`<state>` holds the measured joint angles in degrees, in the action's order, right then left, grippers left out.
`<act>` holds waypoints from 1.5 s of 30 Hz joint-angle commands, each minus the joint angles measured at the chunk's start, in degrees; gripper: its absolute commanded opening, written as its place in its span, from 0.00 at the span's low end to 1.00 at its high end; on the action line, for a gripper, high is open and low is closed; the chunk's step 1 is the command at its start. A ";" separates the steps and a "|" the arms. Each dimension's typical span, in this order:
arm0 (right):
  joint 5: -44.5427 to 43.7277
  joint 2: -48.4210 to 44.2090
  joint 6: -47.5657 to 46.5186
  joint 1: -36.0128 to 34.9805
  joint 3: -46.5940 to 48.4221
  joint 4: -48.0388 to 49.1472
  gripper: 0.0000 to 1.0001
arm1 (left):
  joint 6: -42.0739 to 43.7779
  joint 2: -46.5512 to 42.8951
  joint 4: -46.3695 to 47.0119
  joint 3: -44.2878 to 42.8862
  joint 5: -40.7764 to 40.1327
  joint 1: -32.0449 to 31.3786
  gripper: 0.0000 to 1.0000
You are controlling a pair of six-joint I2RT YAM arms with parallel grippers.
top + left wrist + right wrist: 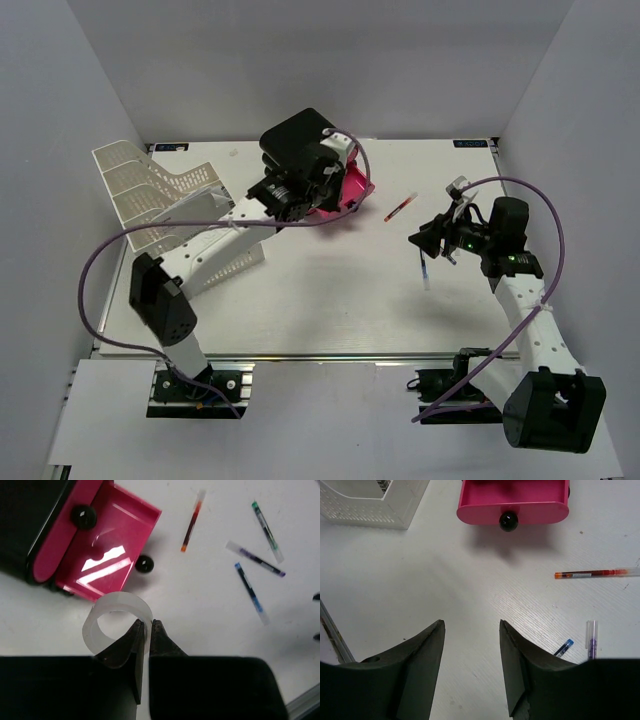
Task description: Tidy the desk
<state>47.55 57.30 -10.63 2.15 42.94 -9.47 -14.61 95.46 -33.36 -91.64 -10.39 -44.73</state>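
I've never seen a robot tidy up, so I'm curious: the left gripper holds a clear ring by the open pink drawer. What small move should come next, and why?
Probably ease the left gripper forward until the clear ring hangs over the open pink drawer. The gripper is shut on the ring's rim, and the drawer looks empty just ahead.

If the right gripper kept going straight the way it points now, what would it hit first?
Probably the black round knob of the open pink plastic drawer, straight ahead of the open right gripper; depth is unclear.
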 commanded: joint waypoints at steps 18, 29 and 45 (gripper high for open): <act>0.61 -1.57 -0.62 0.75 -0.75 1.04 0.53 | -1.48 23.80 -0.39 -22.09 -13.60 1.14 0.00; 0.88 -1.75 -0.62 1.54 -0.75 1.04 0.53 | -0.95 27.06 -1.00 -24.56 -17.90 1.14 0.05; 1.75 -1.31 -0.79 3.12 -1.10 0.77 0.54 | -1.03 25.04 -1.88 -24.73 -16.77 1.14 0.44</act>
<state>47.83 56.58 -10.79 4.67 42.24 -9.52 -15.70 123.74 -35.18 -114.28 -27.24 -43.64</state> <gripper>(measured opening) 0.543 0.447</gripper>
